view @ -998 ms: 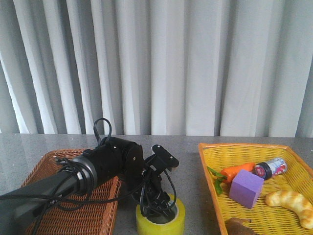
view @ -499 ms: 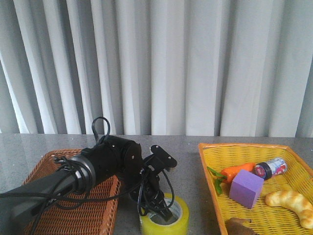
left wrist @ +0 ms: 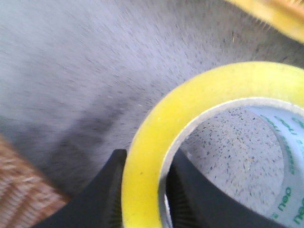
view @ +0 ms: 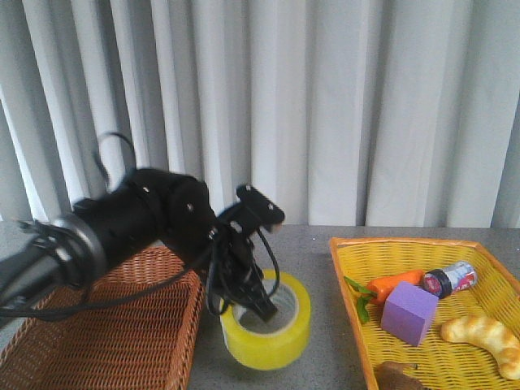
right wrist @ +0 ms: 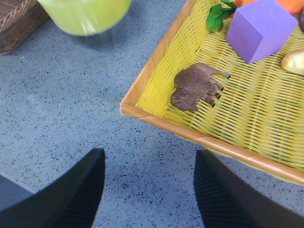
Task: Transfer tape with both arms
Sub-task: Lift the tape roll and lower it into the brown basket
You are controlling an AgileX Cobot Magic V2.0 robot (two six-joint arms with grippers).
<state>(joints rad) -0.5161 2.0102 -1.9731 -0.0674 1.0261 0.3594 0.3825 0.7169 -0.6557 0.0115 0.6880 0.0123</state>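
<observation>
The yellow basket [view: 349, 260] sits on the grey surface [view: 313, 268] to the right of the tape [view: 266, 329]. Inside it lie an orange carrot with green leaves [view: 388, 285], a purple cube [view: 409, 312] just beside the carrot, a small can [view: 449, 279] behind the cube, a pale bread piece [view: 486, 336] to the cube's right, and a brown animal figure [right wrist: 195, 86] near the basket's front rim. The brown wicker basket [view: 122, 341] stands to the left of the tape; its inside shows only bare weave, partly hidden by the left arm [view: 122, 227].

The left hand [left wrist: 145, 190] pinches the wall of the tape, one finger [left wrist: 102, 194] on the outer yellow face and the other inside against the white printed core. In the front view the roll hangs tilted between the two baskets, clear of the surface. The right hand [right wrist: 149, 190] is spread wide above bare surface just in front of the yellow basket's corner, gripping nothing, with the tape well apart from it.

Compared with a second ago, the tape has been lifted: it then rested low on the surface between the two baskets, and now it sits higher with its opening turned more toward the front camera. The left arm has risen too, and its cable loop has swung up to the left. The contents of the yellow basket have not moved.
</observation>
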